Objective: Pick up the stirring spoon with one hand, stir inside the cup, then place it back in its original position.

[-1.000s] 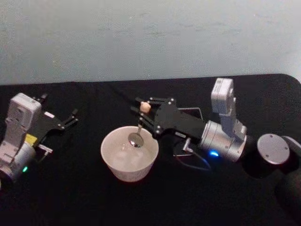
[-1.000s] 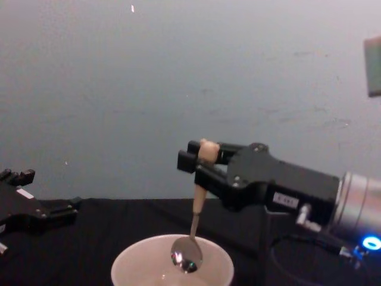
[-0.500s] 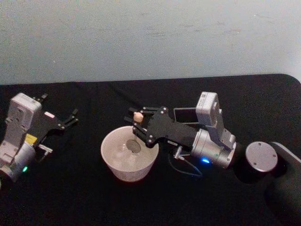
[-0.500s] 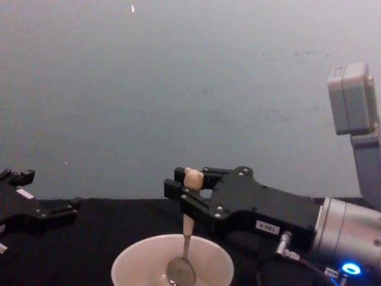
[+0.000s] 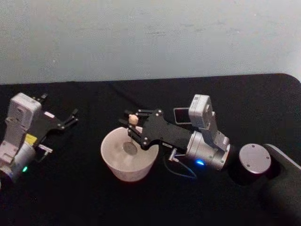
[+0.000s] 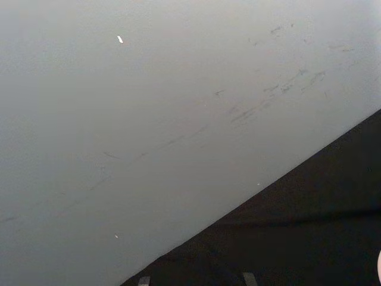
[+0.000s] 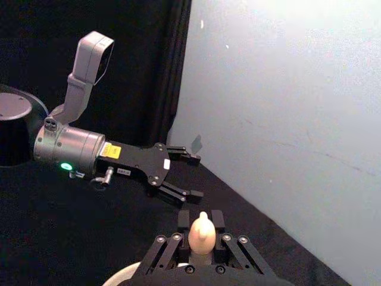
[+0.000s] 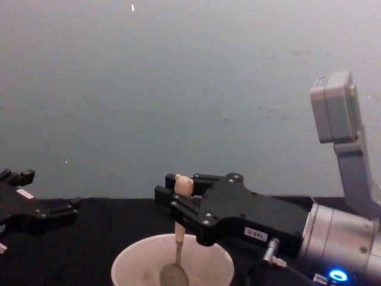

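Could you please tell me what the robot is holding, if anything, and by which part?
The right claw pinches the spoon at the top of its beige handle; the left claw holds nothing.

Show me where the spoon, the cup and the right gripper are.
spoon (image 8: 178, 233): chest view, on its handle.
cup (image 5: 123, 168): head view, on its outer wall.
right gripper (image 8: 171, 187): chest view, between its fingertips.

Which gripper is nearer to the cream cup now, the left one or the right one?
Right. The right gripper hangs over the cup, holding the stirring spoon down inside it. The left gripper sits off to the cup's left, apart from it.
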